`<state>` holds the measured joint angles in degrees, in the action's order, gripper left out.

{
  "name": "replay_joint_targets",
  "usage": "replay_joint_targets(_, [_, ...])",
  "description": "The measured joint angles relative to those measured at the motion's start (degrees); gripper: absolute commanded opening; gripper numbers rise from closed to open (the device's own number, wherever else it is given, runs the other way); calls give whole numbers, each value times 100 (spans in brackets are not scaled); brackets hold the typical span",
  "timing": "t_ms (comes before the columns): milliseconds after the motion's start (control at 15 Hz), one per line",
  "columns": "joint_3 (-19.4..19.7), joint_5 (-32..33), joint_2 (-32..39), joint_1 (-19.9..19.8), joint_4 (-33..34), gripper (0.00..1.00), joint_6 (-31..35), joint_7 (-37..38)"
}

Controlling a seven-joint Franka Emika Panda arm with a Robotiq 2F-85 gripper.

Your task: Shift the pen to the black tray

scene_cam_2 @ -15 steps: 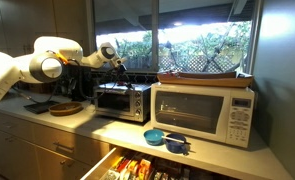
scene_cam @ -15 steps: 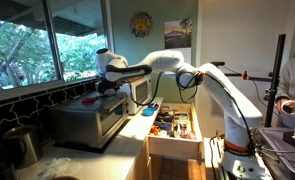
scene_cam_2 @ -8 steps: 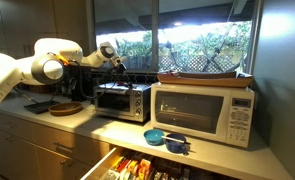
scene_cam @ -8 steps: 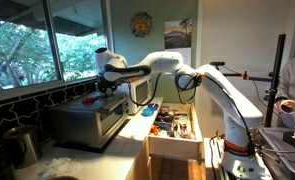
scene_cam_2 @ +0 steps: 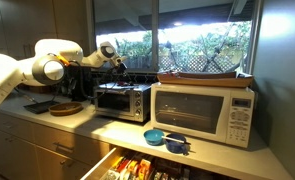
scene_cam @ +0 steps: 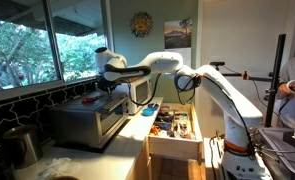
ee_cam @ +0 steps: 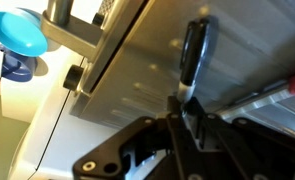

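Note:
In the wrist view a pen (ee_cam: pixel 195 50) with a black barrel and a pale lower end lies on the silver top of the toaster oven (ee_cam: pixel 137 70). My gripper (ee_cam: pixel 187 115) is shut on the pen's lower end, one dark finger on each side. In both exterior views the gripper (scene_cam: pixel 113 88) (scene_cam_2: pixel 115 64) hangs low over the toaster oven (scene_cam: pixel 92 118) (scene_cam_2: pixel 122 100); the pen is too small to make out there. A dark shallow pan (scene_cam_2: pixel 59 107) lies on the counter beside the oven; I cannot tell whether it is the black tray.
A red-handled tool (ee_cam: pixel 272 92) lies on the oven top close to the pen. A blue bowl (ee_cam: pixel 17 32) (scene_cam_2: pixel 155 136) sits on the counter. A white microwave (scene_cam_2: pixel 202 112) carries a wooden tray (scene_cam_2: pixel 207 75). A drawer (scene_cam: pixel 172 125) full of items stands open below.
The gripper has shut on the pen. The arm has hardly moved over the toaster oven.

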<state>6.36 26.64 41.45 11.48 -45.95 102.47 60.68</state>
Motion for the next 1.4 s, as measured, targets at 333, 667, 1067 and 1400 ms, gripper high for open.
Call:
replay_joint_targets(333, [-118, 6, -495, 54, 20, 4, 385, -188])
replay_joint_targets(667, [-739, -505, -1275, 57, -132, 4, 904, -912])
replay_joint_targets(1067, [-1535, -1361, -1871, 77, -475, 4, 937, -1875])
replay_joint_targets(1400, [-2085, -1523, -1833, 407, -553, 14, 309, -2225])
